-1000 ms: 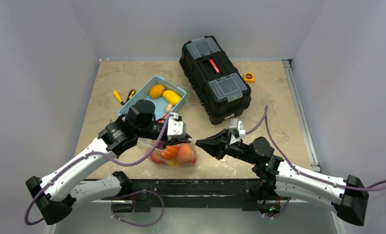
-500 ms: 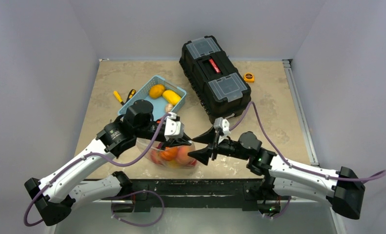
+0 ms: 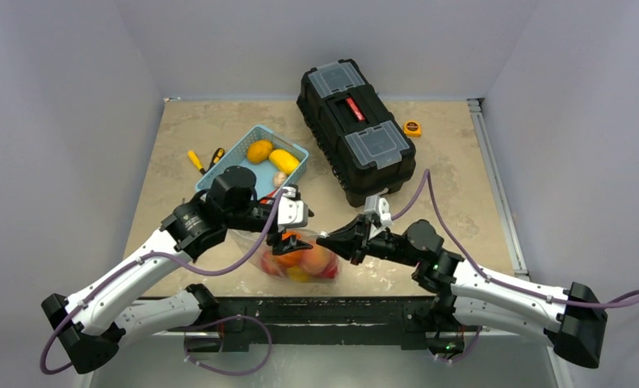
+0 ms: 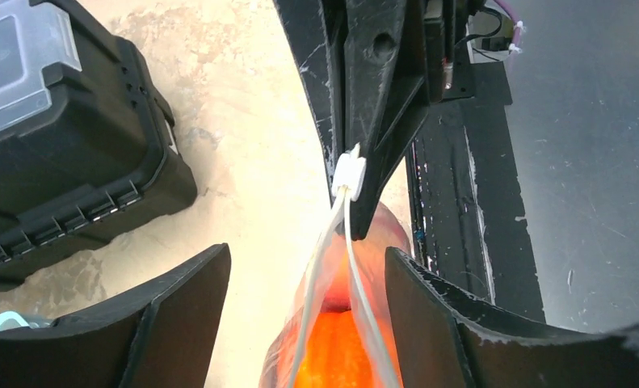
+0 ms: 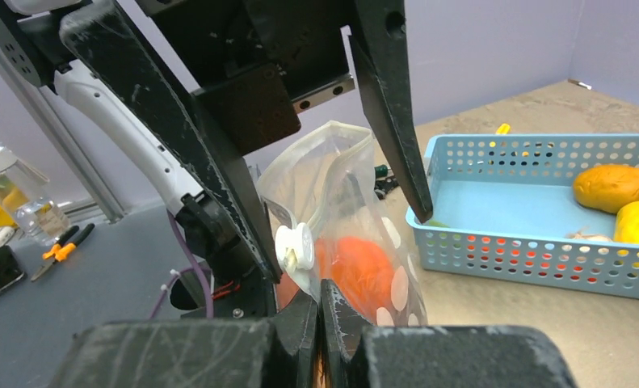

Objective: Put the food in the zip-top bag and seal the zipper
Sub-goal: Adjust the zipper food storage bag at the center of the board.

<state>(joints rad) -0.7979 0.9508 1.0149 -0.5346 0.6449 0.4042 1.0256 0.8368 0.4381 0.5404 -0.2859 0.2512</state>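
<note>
The zip-top bag (image 3: 301,257) lies at the table's near edge between both arms, holding red and orange food (image 3: 306,262). My left gripper (image 4: 306,255) is open and straddles the bag's mouth without pinching it. The zipper (image 4: 325,267) runs as two white strips that stand apart, meeting at a white slider (image 4: 349,171). My right gripper (image 5: 320,295) is shut on the bag's edge just below that slider (image 5: 293,246). An orange piece (image 5: 363,273) shows through the dotted plastic. More food, orange (image 3: 259,150) and yellow (image 3: 284,160), lies in the blue basket.
The light-blue basket (image 3: 231,155) stands behind the left arm. A black toolbox (image 3: 356,129) sits at the back centre, with a yellow tape measure (image 3: 412,128) to its right. Yellow-handled tools (image 3: 196,162) lie left of the basket. The black table rail (image 4: 461,194) runs close by.
My left gripper has opened and let go of the bag's mouth. The right gripper came in, opened, then shut on the bag's edge by the slider. The bag has shifted slightly right.
</note>
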